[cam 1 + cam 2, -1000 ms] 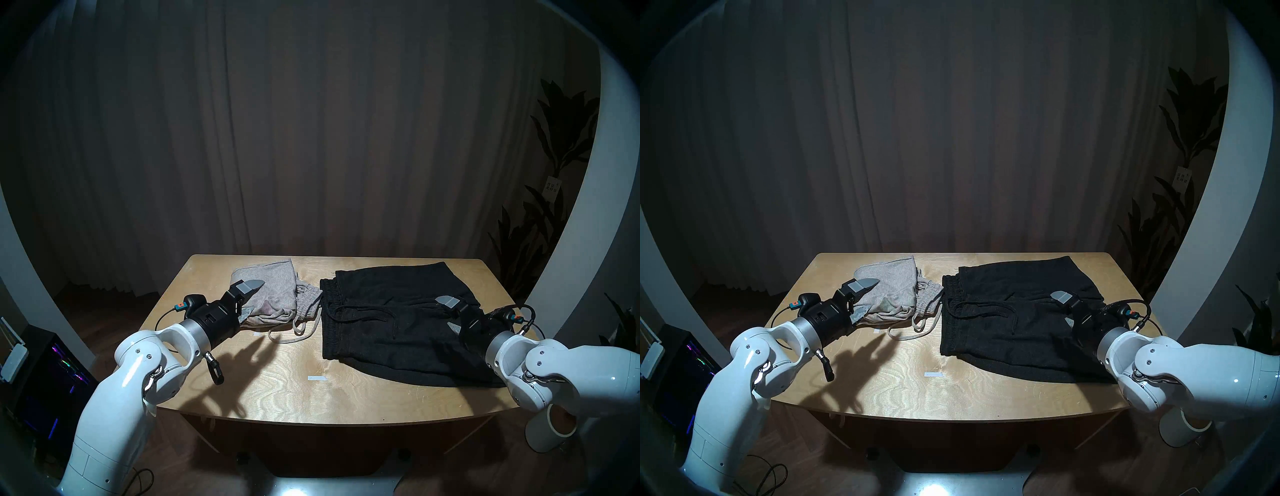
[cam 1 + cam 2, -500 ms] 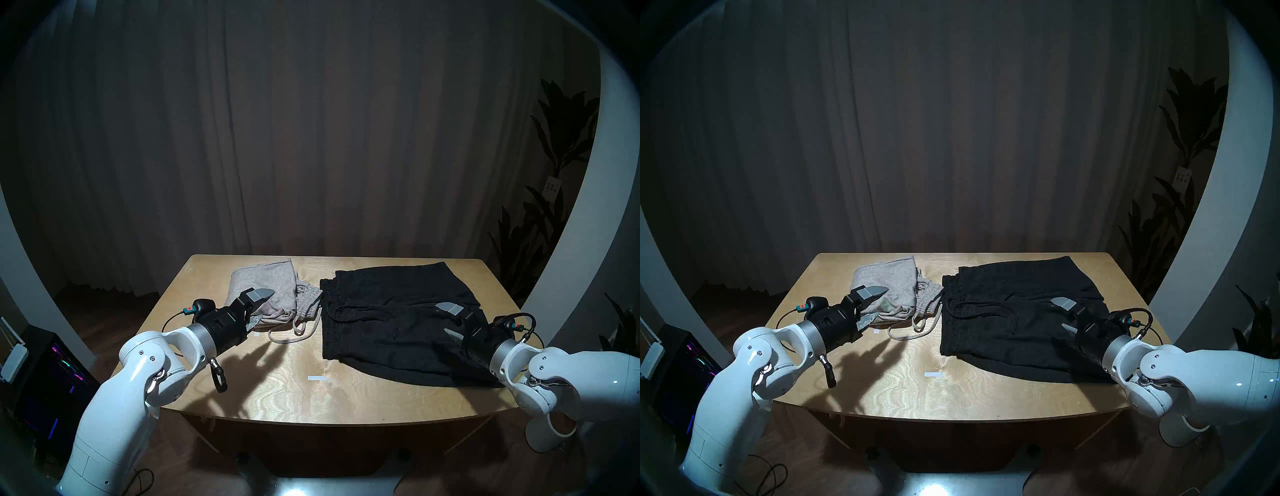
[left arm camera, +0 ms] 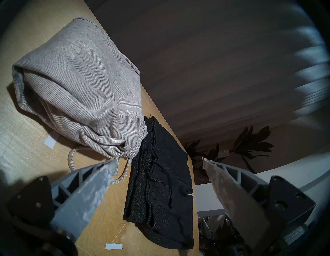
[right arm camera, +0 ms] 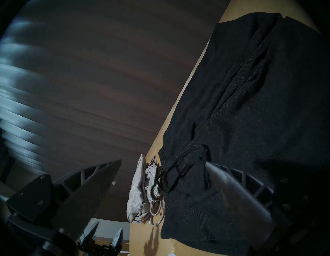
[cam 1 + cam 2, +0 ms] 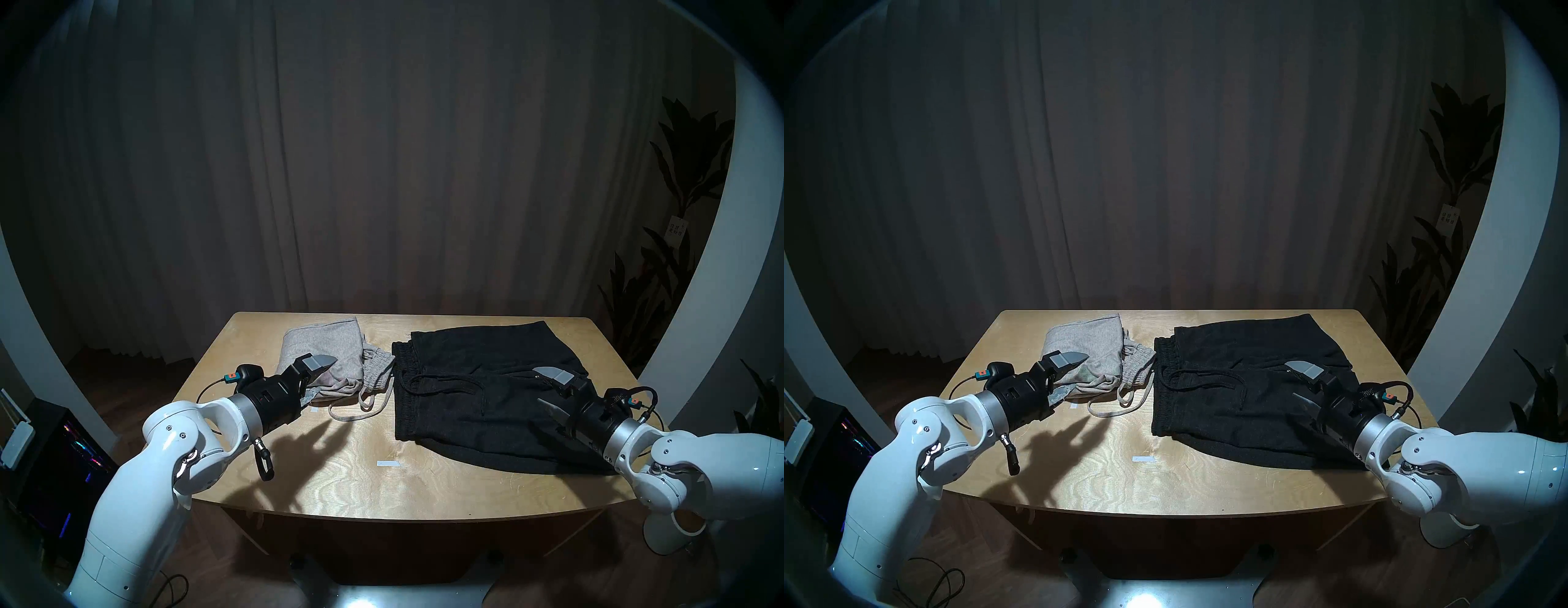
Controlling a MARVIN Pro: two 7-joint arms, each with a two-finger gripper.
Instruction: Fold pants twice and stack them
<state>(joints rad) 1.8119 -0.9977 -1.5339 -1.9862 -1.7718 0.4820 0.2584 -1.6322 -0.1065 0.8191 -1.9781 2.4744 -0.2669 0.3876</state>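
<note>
The light grey pants [image 5: 329,354] lie folded in a small bundle at the back left of the table [image 5: 382,488], their pale cord trailing toward me. The black pants [image 5: 479,395] lie spread wider at the right, waistband toward the grey ones. My left gripper [image 5: 316,380] stands open at the grey bundle's near left corner, holding nothing. My right gripper [image 5: 545,390] stands open just over the right part of the black pants, also holding nothing. In the left wrist view the grey pants [image 3: 80,85] and black pants [image 3: 160,187] lie ahead of the open gripper [image 3: 159,160].
Small white tape marks [image 5: 388,463] sit on the wood near the front middle. A dark curtain hangs behind the table. A plant [image 5: 679,178] stands at the right, a lit computer case [image 5: 63,446] at the left, and a white stand [image 5: 674,530] by the near right corner.
Both arms have barely moved. The left gripper stayed at the grey bundle's near corner. The right gripper turned a little over the black pants. Both stayed open.
</note>
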